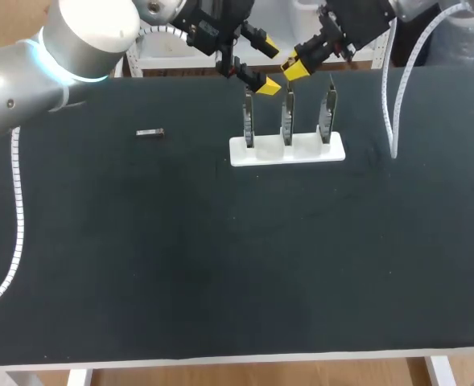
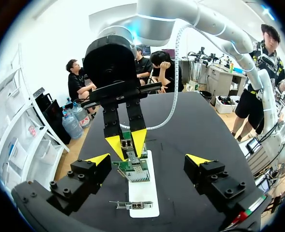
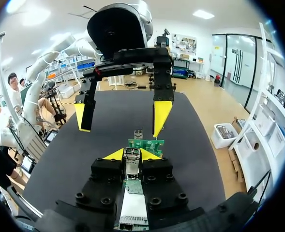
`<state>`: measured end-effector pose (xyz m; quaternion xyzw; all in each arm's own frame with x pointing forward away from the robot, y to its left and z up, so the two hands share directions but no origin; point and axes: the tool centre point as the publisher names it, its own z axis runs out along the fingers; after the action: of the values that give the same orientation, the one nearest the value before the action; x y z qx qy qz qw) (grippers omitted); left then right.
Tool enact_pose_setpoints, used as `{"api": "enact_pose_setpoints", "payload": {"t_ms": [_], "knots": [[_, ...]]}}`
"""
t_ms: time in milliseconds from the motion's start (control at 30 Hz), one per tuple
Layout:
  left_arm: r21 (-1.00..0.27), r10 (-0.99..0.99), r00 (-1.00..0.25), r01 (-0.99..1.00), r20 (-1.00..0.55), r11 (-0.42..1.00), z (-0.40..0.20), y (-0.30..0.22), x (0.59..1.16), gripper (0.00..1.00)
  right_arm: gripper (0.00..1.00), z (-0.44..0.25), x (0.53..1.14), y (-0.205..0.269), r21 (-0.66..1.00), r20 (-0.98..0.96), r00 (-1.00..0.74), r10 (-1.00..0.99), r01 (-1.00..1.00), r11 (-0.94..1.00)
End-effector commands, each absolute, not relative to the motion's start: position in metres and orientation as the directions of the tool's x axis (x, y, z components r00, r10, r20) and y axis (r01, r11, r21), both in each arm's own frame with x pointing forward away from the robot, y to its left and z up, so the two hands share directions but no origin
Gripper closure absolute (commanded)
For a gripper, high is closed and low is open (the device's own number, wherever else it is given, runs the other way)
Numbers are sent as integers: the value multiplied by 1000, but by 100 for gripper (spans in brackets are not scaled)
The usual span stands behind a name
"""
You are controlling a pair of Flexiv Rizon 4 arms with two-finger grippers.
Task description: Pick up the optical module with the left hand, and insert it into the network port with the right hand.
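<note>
1. Right gripper: fingers closed tight on the optical module, one on each side of the silver body, its nose pointing forward past the yellow tips.
2. Left gripper: fingers spread wide, holding nothing. It hangs opposite the right gripper, above the boards.
3. The module's nose sits well above a green board. The small grey cage on it looks like the network port. They do not touch yet.
4. Three such boards stand upright on a white base on the black table. The right gripper is over the middle one.
5. A small dark piece lies well apart to the left, possibly a second module.
6. Step in hand, as I judge it: the insertion. The pick-up is done.
7. The next move calls for squaring the nose to the cage, then a straight push along the module's own axis. Any tilt risks jamming or bending the thin board.
</note>
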<state>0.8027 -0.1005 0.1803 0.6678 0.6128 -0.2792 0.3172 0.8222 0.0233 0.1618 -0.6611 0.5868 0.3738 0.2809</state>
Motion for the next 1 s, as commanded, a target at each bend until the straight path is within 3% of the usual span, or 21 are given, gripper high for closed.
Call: {"api": "enact_pose_setpoints", "payload": {"t_ms": [33,1000], "knots": [[82,644,92,996,-759,-46,181,-101,802,0,100,163,830,23,83,-824,31,-566,-981,-174],[82,644,92,996,-759,-46,181,-101,802,0,100,157,831,22,105,-821,13,-571,-979,-174]]}}
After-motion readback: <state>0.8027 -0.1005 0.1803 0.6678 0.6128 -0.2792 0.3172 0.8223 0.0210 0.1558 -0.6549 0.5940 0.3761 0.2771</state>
